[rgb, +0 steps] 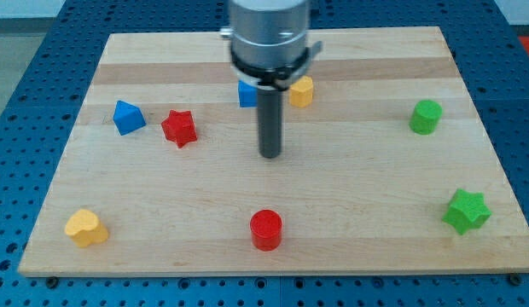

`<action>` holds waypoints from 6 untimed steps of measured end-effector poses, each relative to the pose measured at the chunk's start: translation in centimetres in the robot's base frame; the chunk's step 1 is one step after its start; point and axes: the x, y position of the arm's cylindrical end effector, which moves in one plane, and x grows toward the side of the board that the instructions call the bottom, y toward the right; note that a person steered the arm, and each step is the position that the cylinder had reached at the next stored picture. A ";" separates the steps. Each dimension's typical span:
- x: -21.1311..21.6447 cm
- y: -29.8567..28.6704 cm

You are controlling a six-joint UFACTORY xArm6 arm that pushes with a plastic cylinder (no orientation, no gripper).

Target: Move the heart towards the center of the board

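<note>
Blue perforated metal surrounds the wooden bench (162, 213) on all sides. On the bench, my tip (270, 156) stands near the middle of the board, touching no block. This end effector is only a straight rod, so it has nothing to open or close and it holds nothing.

The task's thing, the yellow heart (85, 228), lies far from my tip, toward the view's left and bottom, close to the board's corner. The red cylinder (266, 229) is directly below my tip in the view, well apart. The red star (179, 128) and the blue block (127, 117) are to the view's left of the rod and a little higher. The green cylinder (426, 117) and the green star (466, 211) are far to the view's right.

What could go wrong, in my judgement: the heart sits near the board's edges, so my tip must go around behind it; a careless approach could push it off the bench. A push not through its middle could also turn it aside, toward the red cylinder.

Hard to make out: a second blue block (246, 93) and a yellow block (302, 91) are partly hidden behind the arm's body, so their shapes are not clear
</note>
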 end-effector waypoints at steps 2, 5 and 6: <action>0.7 -9.2; 0.7 -12.9; 3.4 -16.4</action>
